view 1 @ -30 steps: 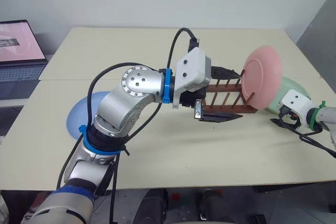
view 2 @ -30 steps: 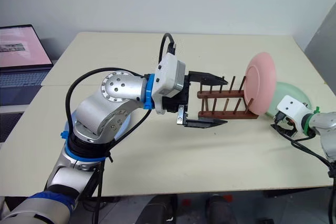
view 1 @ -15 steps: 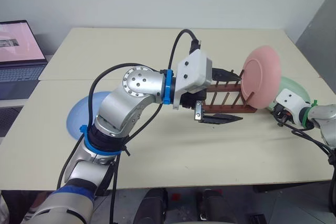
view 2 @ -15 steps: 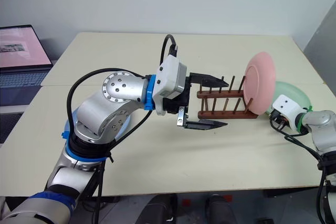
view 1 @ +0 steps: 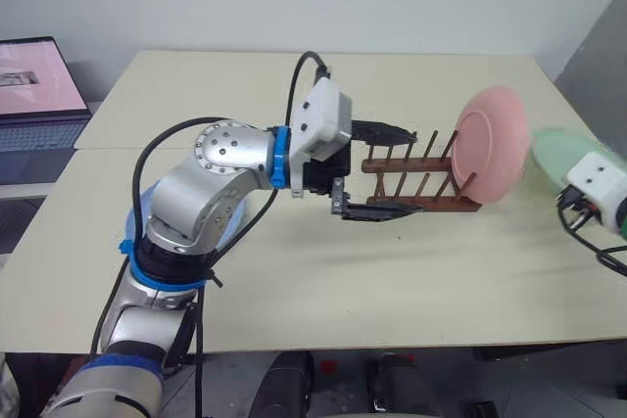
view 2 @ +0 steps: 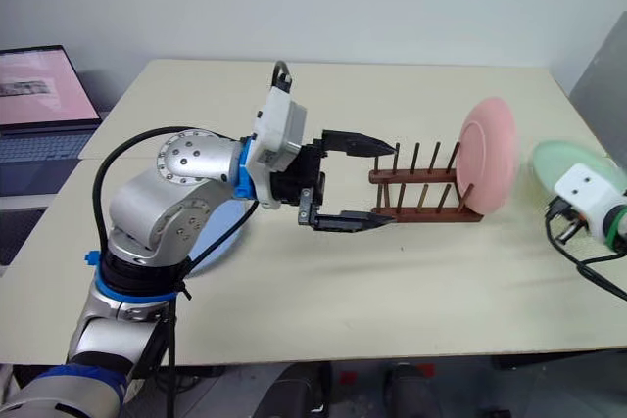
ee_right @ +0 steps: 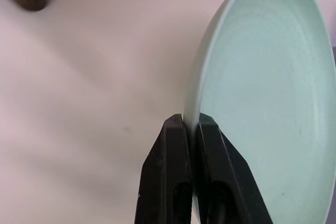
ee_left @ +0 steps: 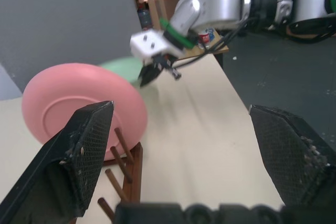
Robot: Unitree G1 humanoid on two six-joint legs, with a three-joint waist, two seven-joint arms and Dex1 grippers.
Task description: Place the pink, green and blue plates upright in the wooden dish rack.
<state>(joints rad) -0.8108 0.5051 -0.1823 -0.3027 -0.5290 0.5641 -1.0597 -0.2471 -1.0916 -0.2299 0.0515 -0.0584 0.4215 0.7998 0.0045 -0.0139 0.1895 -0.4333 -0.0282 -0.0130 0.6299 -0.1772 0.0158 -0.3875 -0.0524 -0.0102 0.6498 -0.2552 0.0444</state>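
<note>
Here the right gripper (ee_right: 191, 124) pinches the smooth round green plate (ee_right: 268, 93) by its rim; left gripper (view 2: 364, 181) spread wide beside the pegged wooden dish rack (view 2: 423, 193).

A pink plate (view 1: 493, 142) is standing upright in the wooden dish rack (view 1: 416, 181) while the left gripper (view 1: 384, 169) is hovering wide beside it.

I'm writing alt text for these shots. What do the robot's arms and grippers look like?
Silver metal arm segments with round joint housings, blue rings on the left arm, a green ring at the right wrist. Each wrist carries a white boxy camera housing. Black cables loop along both. The left gripper and right gripper have two black tapered fingers with cross-hatched pads.
</note>
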